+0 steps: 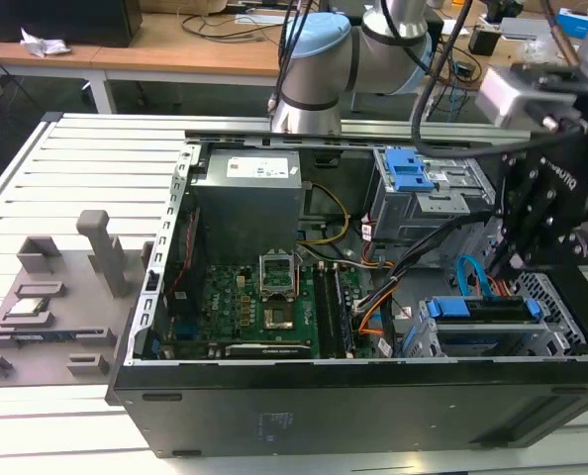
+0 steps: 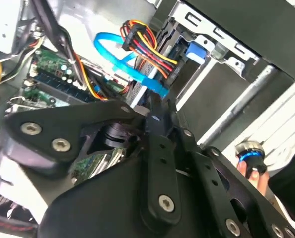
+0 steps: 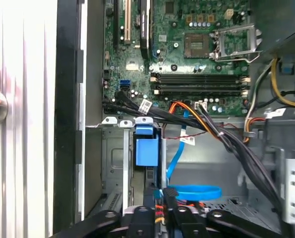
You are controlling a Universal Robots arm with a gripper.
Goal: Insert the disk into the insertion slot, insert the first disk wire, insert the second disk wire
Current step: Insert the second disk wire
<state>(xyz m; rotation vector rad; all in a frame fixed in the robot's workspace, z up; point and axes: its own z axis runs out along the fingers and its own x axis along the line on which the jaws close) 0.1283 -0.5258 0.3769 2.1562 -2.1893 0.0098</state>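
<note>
While tilted, hand [image 1: 517, 259] over disk [image 1: 482, 309].

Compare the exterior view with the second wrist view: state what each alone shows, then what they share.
Exterior view alone: the arm's blue-capped joint, the grey power supply, the taller grey cage with its blue latch.

Second wrist view alone: the first disk wire, red, orange and yellow, and fingers on a blue-ringed knob.

Shared: the second disk wire looping, the gripper beside it, and the motherboard.

Gripper [image 2: 155, 106]: matt black metal, bright screw heads. Second disk wire [image 2: 122, 62]: glossy light-blue plastic (smooth, flat). Insertion slot [image 1: 551, 297]: perforated silver metal.
</note>
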